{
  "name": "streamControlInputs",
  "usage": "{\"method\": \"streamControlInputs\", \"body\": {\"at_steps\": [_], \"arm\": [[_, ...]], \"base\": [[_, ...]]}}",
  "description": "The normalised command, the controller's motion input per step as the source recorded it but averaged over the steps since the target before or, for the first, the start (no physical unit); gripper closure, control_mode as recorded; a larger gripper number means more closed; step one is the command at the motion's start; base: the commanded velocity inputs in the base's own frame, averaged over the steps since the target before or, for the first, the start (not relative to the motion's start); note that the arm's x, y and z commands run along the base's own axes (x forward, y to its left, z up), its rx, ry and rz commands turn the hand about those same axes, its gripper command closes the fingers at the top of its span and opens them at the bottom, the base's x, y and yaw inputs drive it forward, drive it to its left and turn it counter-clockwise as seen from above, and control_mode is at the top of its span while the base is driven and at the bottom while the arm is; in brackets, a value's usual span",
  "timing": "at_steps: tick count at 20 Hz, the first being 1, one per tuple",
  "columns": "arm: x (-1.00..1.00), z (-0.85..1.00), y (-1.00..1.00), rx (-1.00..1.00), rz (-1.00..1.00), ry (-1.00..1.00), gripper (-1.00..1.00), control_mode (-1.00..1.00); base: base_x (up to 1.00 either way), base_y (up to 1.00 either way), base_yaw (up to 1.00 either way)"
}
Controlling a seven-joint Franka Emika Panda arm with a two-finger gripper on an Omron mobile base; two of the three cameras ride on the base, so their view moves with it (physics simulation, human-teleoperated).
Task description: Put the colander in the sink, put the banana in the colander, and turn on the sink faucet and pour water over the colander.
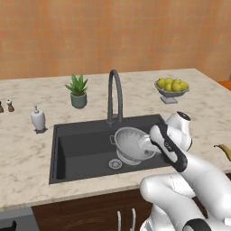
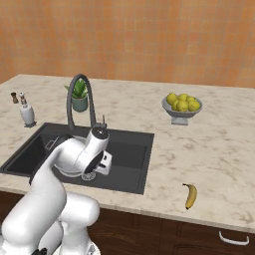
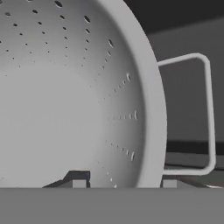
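The silvery perforated colander point(image 1: 130, 143) hangs tilted inside the dark sink point(image 1: 76, 151), just above the round drain point(image 1: 115, 164). My gripper point(image 3: 124, 180) straddles the colander's rim point(image 3: 154, 109) beside one wire handle point(image 3: 209, 113), one fingertip inside the bowl and one outside, open around it. The dark gooseneck faucet point(image 1: 115, 92) arches over the basin's back edge, with no water running. The yellow banana point(image 2: 190, 195) lies on the counter to the right of the sink, near the front edge.
A footed grey bowl of yellow-green fruits point(image 2: 182, 107) stands at the back right. A potted plant point(image 1: 78, 92), a white soap dispenser point(image 1: 38, 119) and two small shakers point(image 1: 9, 106) line the counter left of the faucet.
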Motion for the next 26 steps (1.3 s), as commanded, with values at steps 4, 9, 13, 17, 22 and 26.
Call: {"method": "streamControlInputs", "body": {"at_steps": [4,9,13,17,22,26], "arm": [[0.37,-0.04,0.00,-0.05,0.01,0.02,1.00,-1.00],[0.33,-0.06,0.00,-0.06,0.00,0.05,1.00,-1.00],[0.32,-0.15,-0.01,-0.01,0.00,0.05,1.00,-1.00],[0.10,-0.58,0.00,-0.07,0.00,0.00,1.00,-1.00],[0.00,-0.68,0.00,-0.06,0.01,0.00,1.00,-1.00],[0.01,-0.32,-0.02,0.00,0.00,0.00,1.00,-1.00]], "base": [[0.00,0.00,0.00],[0.00,0.00,0.00],[0.00,0.00,0.00],[0.00,0.00,0.00],[0.00,0.00,0.00],[0.00,0.00,0.00]]}}
